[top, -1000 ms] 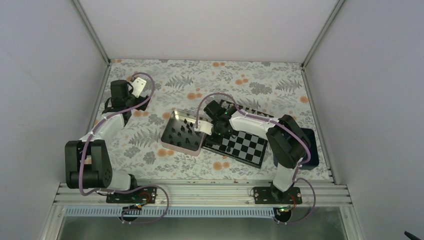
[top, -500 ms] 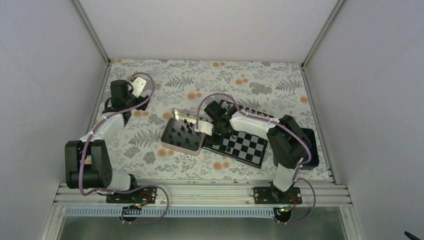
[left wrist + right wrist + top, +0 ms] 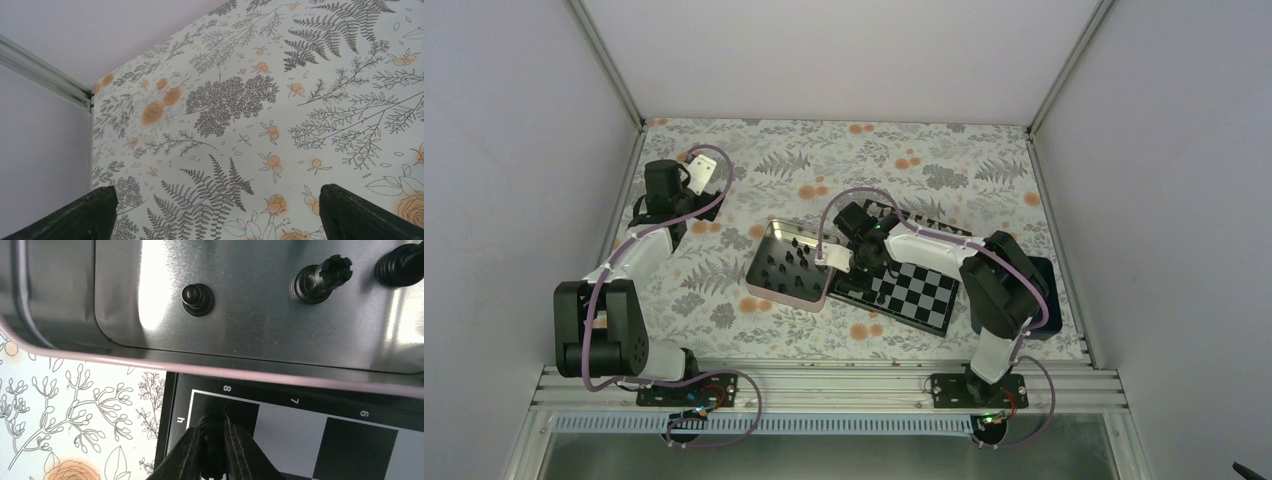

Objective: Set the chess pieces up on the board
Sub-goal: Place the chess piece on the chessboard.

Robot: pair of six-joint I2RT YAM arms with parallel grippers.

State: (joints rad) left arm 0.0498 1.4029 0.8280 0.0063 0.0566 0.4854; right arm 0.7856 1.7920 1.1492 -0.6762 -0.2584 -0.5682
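Observation:
The board [image 3: 921, 291] lies right of centre, its dark rim and corner square [image 3: 300, 422] filling the bottom of the right wrist view. My right gripper [image 3: 214, 452] is shut on a black chess piece [image 3: 216, 432] that stands on the black corner square beside the marks 8 and h. From above, this gripper [image 3: 862, 268] sits over the board's left corner, next to the tin. More black chess pieces stand in the silver tin [image 3: 776, 285]: a pawn [image 3: 197, 299], a rook [image 3: 322, 280] and another [image 3: 400, 265]. My left gripper [image 3: 215, 212] hangs open over bare cloth.
The tin's rim [image 3: 150, 360] lies against the board's left edge, very close to my right fingers. A dark blue tray [image 3: 1046, 292] sits behind the right arm's elbow. The left arm [image 3: 649, 240] rests at the far left near the wall. Floral cloth covers the table.
The right wrist has edged slightly right over the board's corner, with the piece still between its fingers. The left arm has not moved.

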